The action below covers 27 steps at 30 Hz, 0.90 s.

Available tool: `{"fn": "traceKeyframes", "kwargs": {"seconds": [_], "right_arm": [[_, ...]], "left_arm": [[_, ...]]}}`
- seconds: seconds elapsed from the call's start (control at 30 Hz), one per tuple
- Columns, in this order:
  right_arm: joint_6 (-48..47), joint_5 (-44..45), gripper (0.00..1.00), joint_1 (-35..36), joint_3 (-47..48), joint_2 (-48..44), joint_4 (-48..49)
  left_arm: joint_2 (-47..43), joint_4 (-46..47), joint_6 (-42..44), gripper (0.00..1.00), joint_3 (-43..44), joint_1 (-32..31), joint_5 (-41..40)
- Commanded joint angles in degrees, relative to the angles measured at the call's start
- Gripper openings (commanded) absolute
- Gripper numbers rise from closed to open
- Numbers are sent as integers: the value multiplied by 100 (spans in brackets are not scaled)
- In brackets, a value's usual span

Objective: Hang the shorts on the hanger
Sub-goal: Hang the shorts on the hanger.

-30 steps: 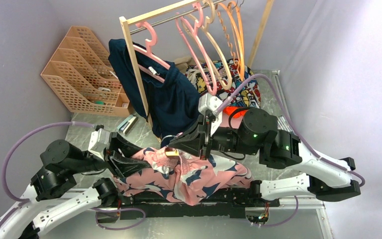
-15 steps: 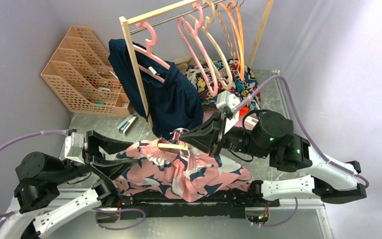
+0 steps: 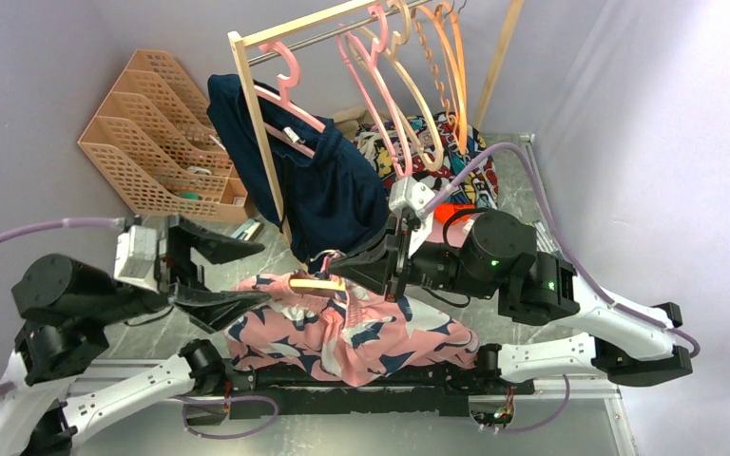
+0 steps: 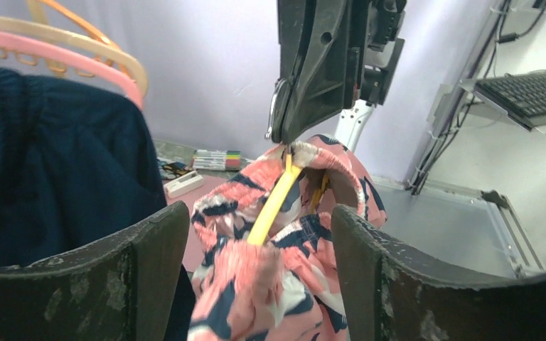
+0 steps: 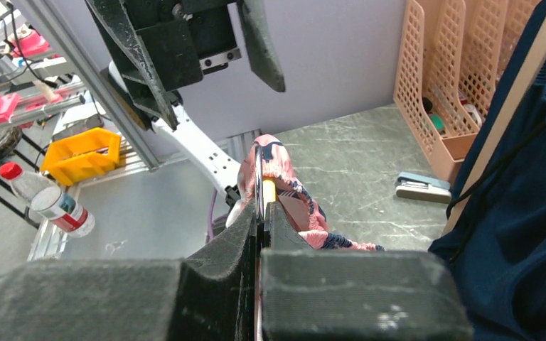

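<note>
The salmon-pink shorts [image 3: 342,332] with navy and white blotches hang by their waistband over the pale yellow hanger [image 3: 316,282]; their lower part lies bunched by the arm bases. My right gripper [image 3: 354,269] is shut on the hanger at its metal hook [image 5: 257,177], holding it above the table. My left gripper [image 3: 220,276] stands open just left of the shorts, nothing between its fingers. In the left wrist view the shorts [image 4: 270,284] and the yellow hanger bar [image 4: 276,195] lie beyond my left gripper [image 4: 256,213].
A wooden rack [image 3: 247,85] at the back carries pink, beige and orange hangers [image 3: 390,66] and a navy garment [image 3: 328,190]. A cartoon-print cloth [image 3: 456,166] lies behind my right arm. A peach file organiser [image 3: 157,133] and a stapler [image 3: 240,237] sit back left.
My left gripper has opened, let go of the shorts and drawn back to the left and upward. The right gripper swung right with the hanger, then came back left, still shut on it.
</note>
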Motion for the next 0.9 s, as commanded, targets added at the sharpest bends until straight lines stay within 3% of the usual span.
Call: {"fn": "traceKeyframes", "kwargs": {"seconds": [0.0,0.17,0.47,0.87], "right_arm": [[-79,-289,0,-4,222,-39,401],[-71,-398,0,-4,185,-31,377],[-67,-438,0,-7,177,23,327],[-148,-410,0,-6,141,100,368]], "left_arm": [[672,-118,467,78,403,21,969],[1335,-521,732,79,614,21,1684],[1974,-843,1060,74,865,21,2029],[2155,-1256,1288,53,861,21,2027]]}}
